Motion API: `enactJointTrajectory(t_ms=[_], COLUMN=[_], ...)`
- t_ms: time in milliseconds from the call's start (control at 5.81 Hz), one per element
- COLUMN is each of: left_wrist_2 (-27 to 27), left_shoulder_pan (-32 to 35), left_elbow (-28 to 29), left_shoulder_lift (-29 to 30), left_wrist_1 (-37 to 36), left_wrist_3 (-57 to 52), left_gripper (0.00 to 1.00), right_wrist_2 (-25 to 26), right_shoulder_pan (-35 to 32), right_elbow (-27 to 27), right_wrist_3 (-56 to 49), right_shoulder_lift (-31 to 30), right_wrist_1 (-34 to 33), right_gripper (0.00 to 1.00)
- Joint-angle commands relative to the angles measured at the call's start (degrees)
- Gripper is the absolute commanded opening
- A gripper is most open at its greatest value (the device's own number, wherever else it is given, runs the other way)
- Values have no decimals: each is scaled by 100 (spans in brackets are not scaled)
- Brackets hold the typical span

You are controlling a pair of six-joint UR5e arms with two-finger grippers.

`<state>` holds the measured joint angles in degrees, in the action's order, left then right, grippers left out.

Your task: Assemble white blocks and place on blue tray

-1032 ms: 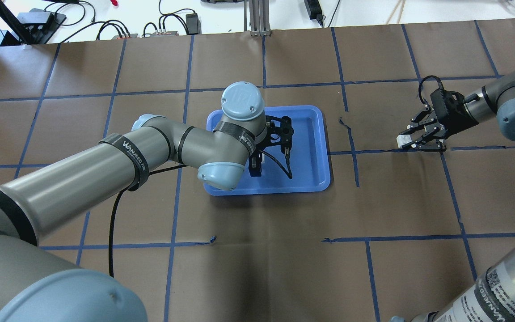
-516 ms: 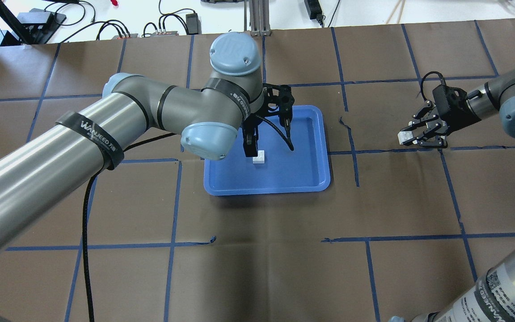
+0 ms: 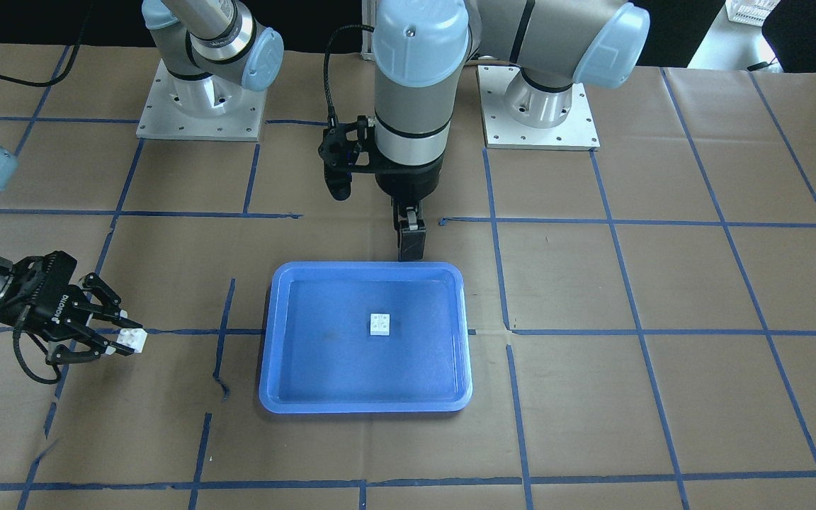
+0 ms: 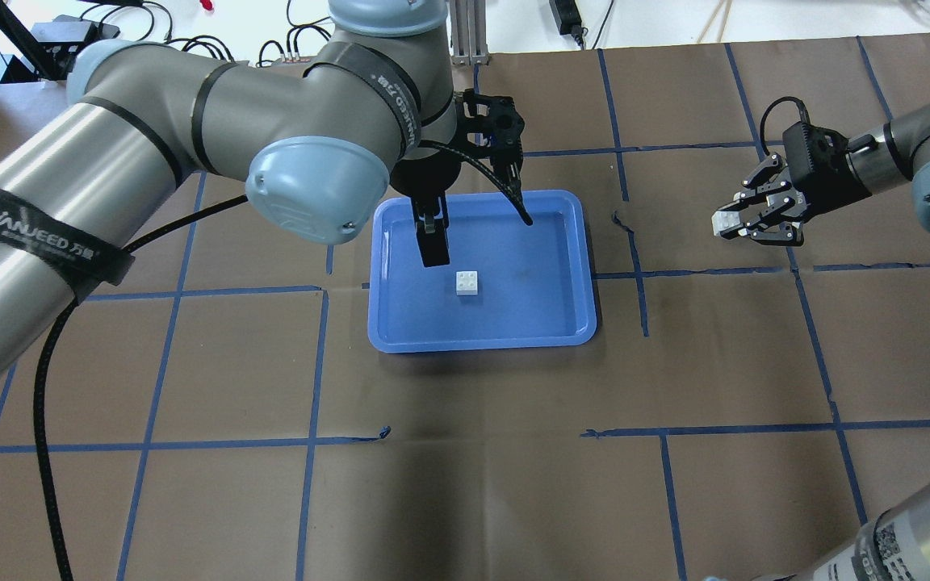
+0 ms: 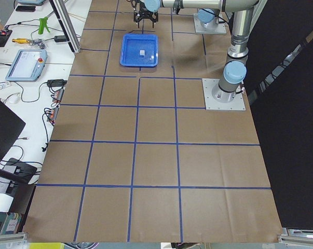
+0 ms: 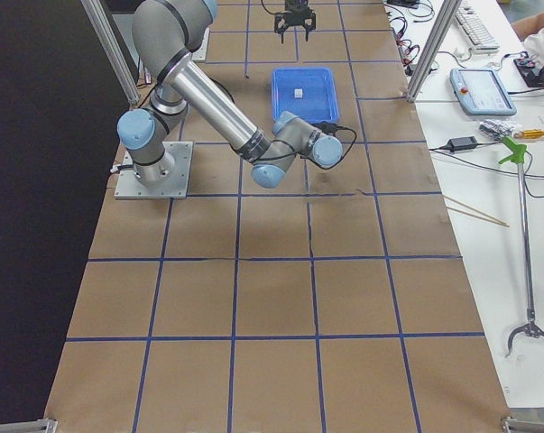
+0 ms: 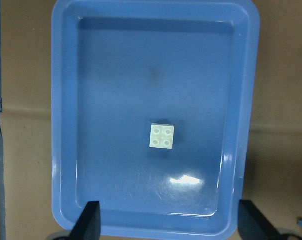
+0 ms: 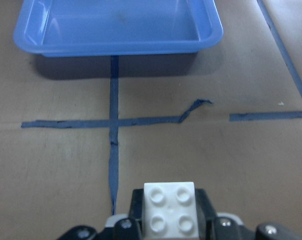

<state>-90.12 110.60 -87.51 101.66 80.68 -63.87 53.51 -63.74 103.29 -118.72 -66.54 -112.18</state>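
Pinching 1 white block (image 8: 170, 207) in right gripper (image 4: 727, 227), left gripper (image 7: 171, 222) spread

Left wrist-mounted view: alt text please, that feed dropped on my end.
One white block lies studs up near the centre of the blue tray, seen from directly above. The left gripper shows only its fingertips at the bottom edge, wide apart, clear of the block.

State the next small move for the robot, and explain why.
Probably the right gripper should carry its white block toward the blue tray. Its jaws are shut on that block over the table beside the tray, while the other white block lies studs-up, alone in the tray. The left gripper hangs above, jaws open and empty. The blocks are not yet joined.
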Motion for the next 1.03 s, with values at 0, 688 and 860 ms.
enactJointTrajectory(t_ms=[0,688,860], left_wrist_2=[-76,-85,-320], left_shoulder_pan=[-82,-1241,-1365], left_elbow=[-21,-3,75], left_shoulder_lift=[-566,-919,-859], left_wrist_1=[466,553,597], left_wrist_3=[494,1922,1974], left_gripper=[96,99,99], right_wrist_2=[-174,-622,-622], right_shoulder_pan=[-749,-2183,-2413], right_elbow=[7,716,771], right_wrist_3=[706,2962,3465], right_shoulder_lift=[-165,-18,270], right_wrist_1=[-58,-2783,-3540], right_gripper=[32,32,32])
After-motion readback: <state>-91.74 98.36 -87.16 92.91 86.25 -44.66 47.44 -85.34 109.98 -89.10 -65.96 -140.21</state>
